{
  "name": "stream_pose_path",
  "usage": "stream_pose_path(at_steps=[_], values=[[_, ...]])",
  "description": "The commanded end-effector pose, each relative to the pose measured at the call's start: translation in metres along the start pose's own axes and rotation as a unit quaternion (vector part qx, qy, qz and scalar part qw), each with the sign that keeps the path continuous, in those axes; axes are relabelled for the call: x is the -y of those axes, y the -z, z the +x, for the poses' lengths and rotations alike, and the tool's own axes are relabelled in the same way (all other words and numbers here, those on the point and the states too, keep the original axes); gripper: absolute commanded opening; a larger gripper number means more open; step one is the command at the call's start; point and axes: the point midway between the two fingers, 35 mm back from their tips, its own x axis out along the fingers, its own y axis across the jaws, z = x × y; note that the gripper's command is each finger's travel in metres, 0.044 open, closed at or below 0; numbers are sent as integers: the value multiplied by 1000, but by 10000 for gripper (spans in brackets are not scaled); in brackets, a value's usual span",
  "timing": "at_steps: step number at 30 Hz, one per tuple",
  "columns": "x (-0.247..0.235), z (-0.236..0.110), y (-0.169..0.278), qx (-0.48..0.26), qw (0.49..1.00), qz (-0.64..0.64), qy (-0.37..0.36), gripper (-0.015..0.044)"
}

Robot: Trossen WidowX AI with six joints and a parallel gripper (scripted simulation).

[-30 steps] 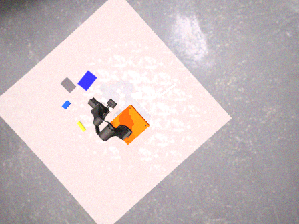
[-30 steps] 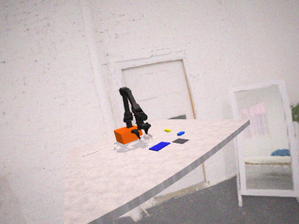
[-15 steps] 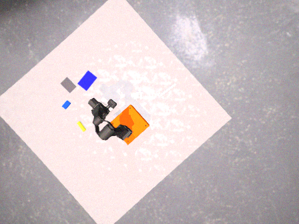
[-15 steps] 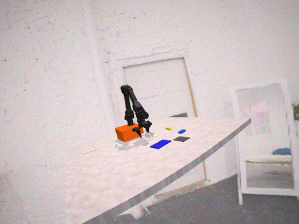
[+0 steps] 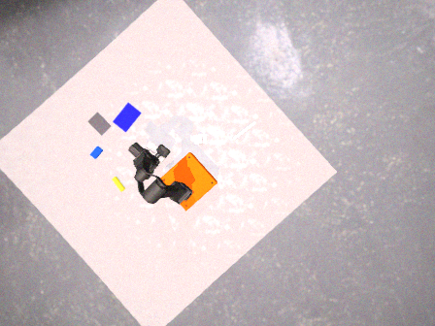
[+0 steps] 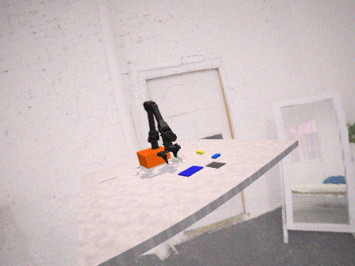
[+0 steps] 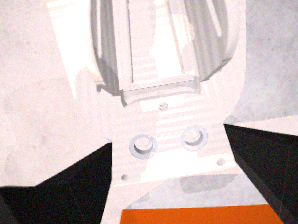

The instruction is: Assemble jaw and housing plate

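Observation:
The white housing plate (image 7: 167,156) spans the wrist view between my fingertips. It has two ringed holes and small screw holes. My gripper (image 5: 149,150) (image 6: 172,160) (image 7: 166,139) is shut on its two sides. Beyond the plate, toward the top of the wrist view, stand two pale curved jaws, a left one (image 7: 106,60) and a right one (image 7: 214,45), with a ribbed strip between them. The pins and the jaws' gear ends are hidden beneath the plate. I cannot tell whether the stubs are in the ringed holes or whether the plate is level.
The orange block (image 5: 201,180) (image 6: 148,159) (image 7: 195,215) is at the arm's base, near the plate. A blue square (image 5: 127,117) (image 6: 191,171), a grey square (image 5: 99,123) (image 6: 215,165), a small blue block (image 5: 96,152) (image 6: 215,156) and a yellow block (image 5: 118,183) (image 6: 200,152) lie farther off.

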Motion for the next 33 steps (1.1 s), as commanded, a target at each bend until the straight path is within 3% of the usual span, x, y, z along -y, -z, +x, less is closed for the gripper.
stream_pose_path(at_steps=[1,33], values=[[1,0,0,0,1000,1,2,351],[1,5,0,0,1000,2,2,351]])
